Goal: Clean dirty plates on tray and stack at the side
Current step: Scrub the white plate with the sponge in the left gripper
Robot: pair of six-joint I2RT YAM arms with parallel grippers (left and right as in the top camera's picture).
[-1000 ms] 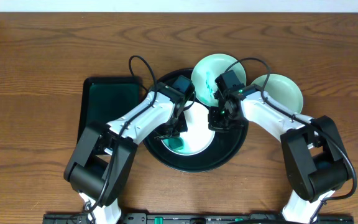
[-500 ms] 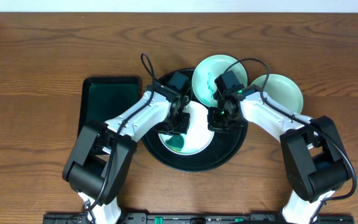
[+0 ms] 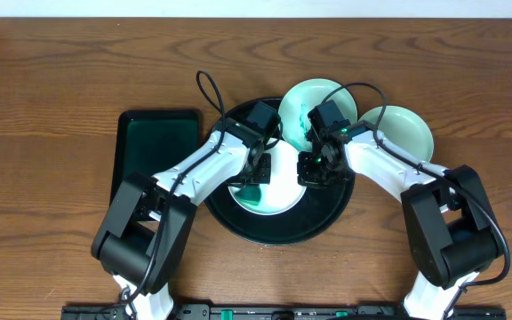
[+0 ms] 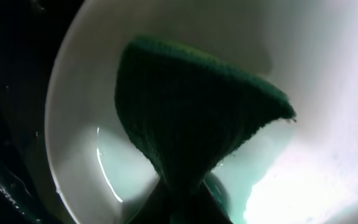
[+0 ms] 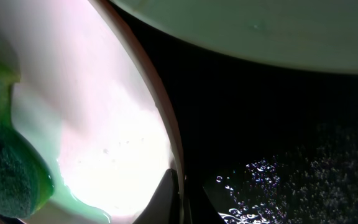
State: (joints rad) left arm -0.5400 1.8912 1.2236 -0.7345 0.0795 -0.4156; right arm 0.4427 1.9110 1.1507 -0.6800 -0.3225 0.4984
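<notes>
The large round black tray (image 3: 327,218) holds a white plate (image 3: 283,191) with green liquid at its lower left. My left gripper (image 3: 254,171) is shut on a green sponge (image 4: 191,118) pressed onto that plate (image 4: 79,155). My right gripper (image 3: 314,171) is shut on the plate's right rim (image 5: 166,140). A second plate (image 3: 314,93) with a green smear overlaps the tray's far edge and also shows in the right wrist view (image 5: 260,31). A third pale-mint plate (image 3: 407,129) sits on the table to the right of the tray.
A black rectangular tray (image 3: 154,147) holding green liquid lies left of the round tray. The sponge also shows in the right wrist view (image 5: 2,168) at the left edge. Water droplets (image 5: 278,180) lie on the black tray floor. Wooden table (image 3: 52,107) surrounds everything.
My left gripper with the sponge has moved up and to the right across the plate, leaving green liquid at the plate's lower left. My right gripper has stayed on the rim.
</notes>
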